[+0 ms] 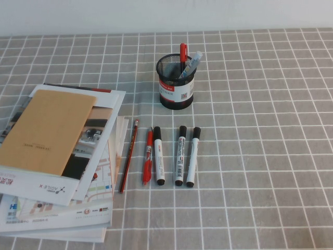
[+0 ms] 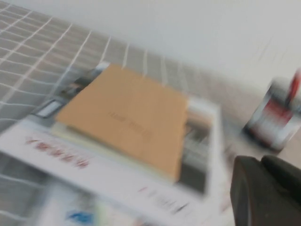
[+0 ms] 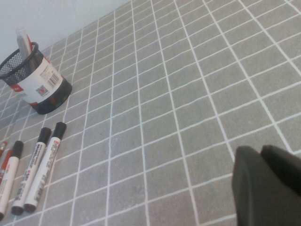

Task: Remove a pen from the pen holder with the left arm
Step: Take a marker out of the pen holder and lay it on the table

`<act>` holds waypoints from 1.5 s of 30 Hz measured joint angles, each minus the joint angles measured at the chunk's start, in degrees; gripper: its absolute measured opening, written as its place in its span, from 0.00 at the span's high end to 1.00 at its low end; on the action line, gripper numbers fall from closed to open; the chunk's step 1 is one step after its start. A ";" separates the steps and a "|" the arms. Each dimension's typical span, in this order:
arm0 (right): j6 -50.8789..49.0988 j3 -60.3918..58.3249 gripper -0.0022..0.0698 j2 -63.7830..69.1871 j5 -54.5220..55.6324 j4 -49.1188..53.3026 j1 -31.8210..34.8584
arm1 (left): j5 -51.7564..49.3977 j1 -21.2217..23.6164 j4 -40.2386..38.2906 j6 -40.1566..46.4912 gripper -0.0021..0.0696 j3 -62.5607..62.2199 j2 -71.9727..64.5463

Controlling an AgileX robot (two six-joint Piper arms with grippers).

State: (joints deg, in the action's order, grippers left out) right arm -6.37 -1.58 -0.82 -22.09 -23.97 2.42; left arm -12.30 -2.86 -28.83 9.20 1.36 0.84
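Note:
A black mesh pen holder (image 1: 176,86) stands upright at the back middle of the table, with a red pen (image 1: 183,52) and a pale grey pen (image 1: 191,63) sticking out of it. Neither arm shows in the high view. In the left wrist view my left gripper (image 2: 260,162) is shut and empty, over the stack of books (image 2: 127,115), with the pen holder (image 2: 275,120) some way beyond it. My right gripper (image 3: 261,153) is shut, empty and low over bare tablecloth, far from the holder (image 3: 35,80).
In front of the holder a pencil (image 1: 129,156), a red pen (image 1: 148,156) and three black-capped markers (image 1: 180,155) lie in a row. A stack of books and magazines (image 1: 52,151) topped by a brown notebook fills the left side. Checked grey cloth covers the table.

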 joint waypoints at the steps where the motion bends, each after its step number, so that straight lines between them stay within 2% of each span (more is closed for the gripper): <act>1: 0.00 0.00 0.99 0.00 0.00 0.00 0.00 | 1.42 0.00 -4.54 0.00 0.97 0.00 0.00; 5: 0.00 0.00 0.99 0.00 0.00 0.00 0.00 | 7.66 0.00 -26.57 0.00 0.97 0.00 0.00; 7: 0.00 0.00 0.99 0.00 0.00 0.00 0.00 | 10.30 0.00 -35.07 0.00 0.97 0.00 0.00; 9: 0.00 0.00 0.99 0.00 0.00 0.00 0.00 | 13.14 0.00 -40.99 0.00 0.97 0.00 0.00; 11: 0.00 0.00 0.99 0.00 0.00 0.00 0.00 | 16.68 0.00 -43.67 0.00 0.97 0.00 0.00; 15: 0.00 0.00 0.99 0.00 0.00 0.00 0.00 | 21.42 0.00 -45.57 0.00 0.97 0.00 0.00; 19: 0.00 0.00 0.99 0.00 0.00 0.00 0.00 | 18.15 0.00 -44.79 2.60 0.97 0.00 0.00; 23: 0.00 0.00 0.99 0.00 0.00 0.00 0.00 | 5.39 0.00 -37.34 14.19 0.97 -3.88 -2.70; 26: 0.00 0.00 0.99 0.00 0.00 0.00 0.00 | -3.89 0.00 -31.34 29.34 0.97 -10.88 -8.67; 29: 0.00 0.00 0.99 0.00 0.00 0.00 0.00 | -10.19 0.00 -30.09 41.83 0.97 -17.83 -15.48; 34: 0.00 0.00 0.99 0.00 0.00 0.00 0.00 | -14.31 0.00 -33.10 47.72 0.97 -26.76 -27.77; 39: 0.00 0.00 0.99 0.00 0.00 0.00 0.00 | -24.26 0.09 -33.74 54.40 0.97 -37.26 -43.95; 45: 0.00 0.00 0.99 0.00 0.00 0.00 0.00 | -25.53 -2.53 -33.86 61.16 0.97 -48.06 -58.62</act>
State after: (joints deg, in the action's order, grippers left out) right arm -6.37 -1.58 -0.82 -22.09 -23.97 2.42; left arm -37.82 -5.39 -62.69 70.35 -46.69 -57.78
